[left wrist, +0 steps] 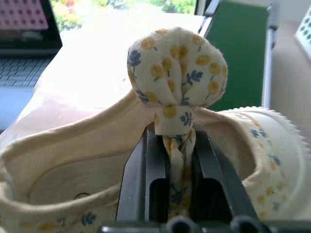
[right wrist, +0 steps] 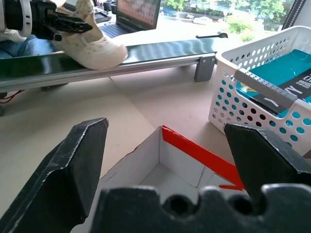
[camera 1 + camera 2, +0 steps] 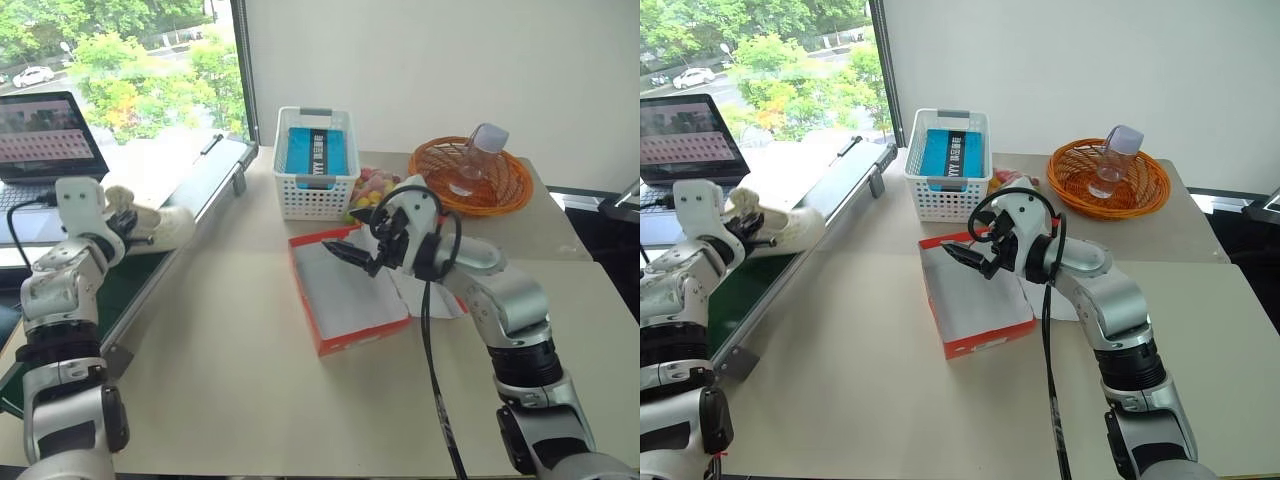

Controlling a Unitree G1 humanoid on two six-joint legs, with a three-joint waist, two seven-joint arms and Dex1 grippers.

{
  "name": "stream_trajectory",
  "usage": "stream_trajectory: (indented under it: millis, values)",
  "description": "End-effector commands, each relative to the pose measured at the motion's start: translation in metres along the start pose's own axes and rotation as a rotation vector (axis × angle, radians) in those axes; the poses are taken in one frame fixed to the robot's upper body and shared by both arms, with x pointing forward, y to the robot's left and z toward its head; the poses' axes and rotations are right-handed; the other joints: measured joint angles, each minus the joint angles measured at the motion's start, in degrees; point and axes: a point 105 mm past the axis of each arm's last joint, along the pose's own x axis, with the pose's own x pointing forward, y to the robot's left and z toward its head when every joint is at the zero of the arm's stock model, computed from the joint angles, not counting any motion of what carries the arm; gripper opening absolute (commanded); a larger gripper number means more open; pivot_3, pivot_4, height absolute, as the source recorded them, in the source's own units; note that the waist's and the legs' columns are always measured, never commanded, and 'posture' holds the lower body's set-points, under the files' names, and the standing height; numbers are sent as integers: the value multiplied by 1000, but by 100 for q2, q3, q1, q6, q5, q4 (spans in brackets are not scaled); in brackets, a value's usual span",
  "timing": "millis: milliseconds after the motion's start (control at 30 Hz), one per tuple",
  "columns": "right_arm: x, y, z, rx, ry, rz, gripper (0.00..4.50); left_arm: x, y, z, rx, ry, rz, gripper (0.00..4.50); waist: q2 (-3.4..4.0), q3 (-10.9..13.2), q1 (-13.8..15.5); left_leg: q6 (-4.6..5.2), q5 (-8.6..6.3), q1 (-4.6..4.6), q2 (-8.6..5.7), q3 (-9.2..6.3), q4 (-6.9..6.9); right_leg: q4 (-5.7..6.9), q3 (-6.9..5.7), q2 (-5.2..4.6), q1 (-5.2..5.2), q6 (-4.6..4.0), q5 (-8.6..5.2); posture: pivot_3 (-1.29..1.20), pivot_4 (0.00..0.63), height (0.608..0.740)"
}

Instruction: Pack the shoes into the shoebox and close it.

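Left wrist view shows my left gripper (image 1: 181, 160) clamped on the strap across the opening of one cream shoe (image 1: 73, 165), a strip of cloth with small yellow flowers that ends in a round knot above my fingers. Seen from the head camera, this shoe (image 3: 160, 228) is at the green conveyor strip (image 3: 190, 195), well to the left of the shoebox (image 3: 345, 290), which lies open on the table with its white inside up. My right gripper (image 3: 352, 252) hangs just above the far part of the shoebox with its fingers wide apart and nothing between them. I cannot find the second shoe.

I think the weak point is the grip: I hold only a thin soft strap, so the shoe can swing or slip out while I carry it to the shoebox. My right arm also stands over the shoebox and could block the way in.
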Motion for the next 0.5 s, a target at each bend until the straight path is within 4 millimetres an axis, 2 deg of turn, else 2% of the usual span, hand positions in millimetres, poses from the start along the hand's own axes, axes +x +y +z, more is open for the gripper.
stream_trajectory:
  millis: [33,100,200,367,500]
  values:
    - [-8,-6,22,5,-85,-17,4500,-4,-72,59,78,-165,-252,97,0,0,-2,0,0,-1,-1,-1,0,-1,0,0,0,0,0,0,150,740]
    - [-12,-12,25,40,-105,-37,4500,-8,-111,61,140,-168,-397,97,0,0,-9,2,0,-1,-4,-1,0,-1,1,1,1,2,1,0,150,740]
    - [-21,-23,36,114,-161,-82,4500,-16,-149,61,190,-176,-536,97,0,0,-32,3,-1,3,-3,1,-1,0,4,3,3,3,1,0,150,740]
    - [-37,-43,46,218,-220,-171,4500,-24,-184,63,215,-187,-678,97,0,0,-166,3,0,8,2,0,-1,4,9,11,2,1,1,0,150,740]
    - [-54,-53,49,300,-271,-224,4500,-31,-221,69,205,-210,-821,97,0,1,-142,5,1,7,-2,-3,0,2,10,10,5,4,0,0,150,740]
